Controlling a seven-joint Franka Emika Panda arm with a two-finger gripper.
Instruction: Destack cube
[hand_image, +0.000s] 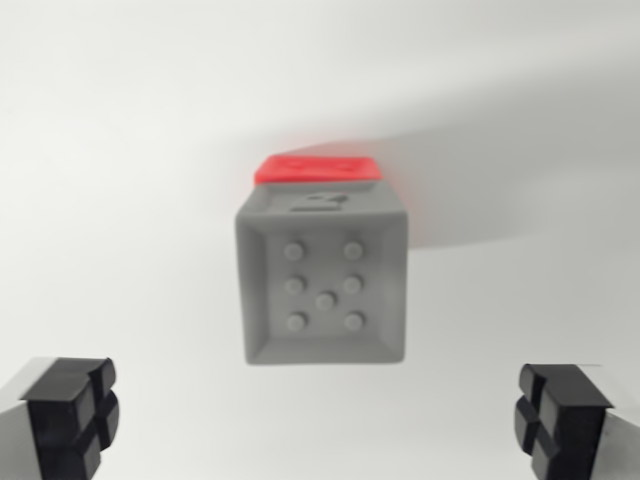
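Grey cube (323, 280): centre, blurred, raised studs on near face. Red cube (320, 169): just behind the grey cube, mostly hidden. Gripper (320, 415): fingers (68, 415) spread wide below grey cube, empty, cropped by frame.

Grey cube (324, 285): one
Raised studs on the grey cube's facing side: seven
Red cube (318, 169): one, only partly seen behind the grey one
Black claw fingertips (70, 412): two
Bench (120, 150): one

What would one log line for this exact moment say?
phase: approach | gripper: open, holding nothing | grey cube: centred between fingers, untouched | red cube: mostly hidden behind grey cube | surface: white
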